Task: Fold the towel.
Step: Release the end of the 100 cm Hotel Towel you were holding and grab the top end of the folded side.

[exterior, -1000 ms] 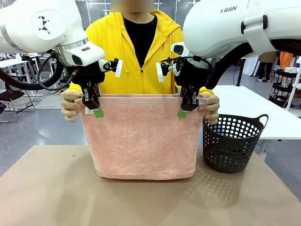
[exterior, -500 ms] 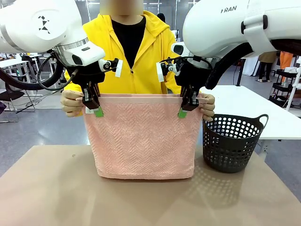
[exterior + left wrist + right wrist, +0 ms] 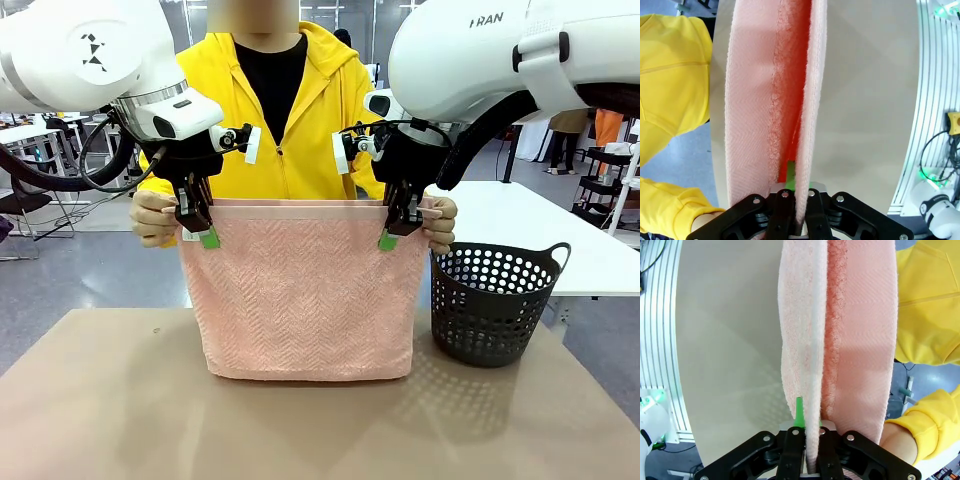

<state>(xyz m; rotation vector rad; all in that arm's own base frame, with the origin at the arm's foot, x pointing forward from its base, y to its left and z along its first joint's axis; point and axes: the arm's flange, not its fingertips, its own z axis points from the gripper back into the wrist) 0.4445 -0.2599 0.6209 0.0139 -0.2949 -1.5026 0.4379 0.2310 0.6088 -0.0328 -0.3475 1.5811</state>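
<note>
Count: one towel (image 3: 305,300), two grippers, two hands of a person, one basket, one table (image 3: 100,400).
Hand by the left gripper (image 3: 150,218): clenched on the towel's top corner, just outside that gripper.
Left gripper (image 3: 197,228): clamped on the towel's top edge; the cloth hangs below it.
Towel: doubled, hanging in two layers between and below the grippers, with the near layer in their jaws.
Right gripper (image 3: 397,228): clamped on the top edge likewise.
Hand by the right gripper (image 3: 442,222): grasping the other top corner.
Basket (image 3: 492,305): on the table, below that hand, just beside the towel.
</note>
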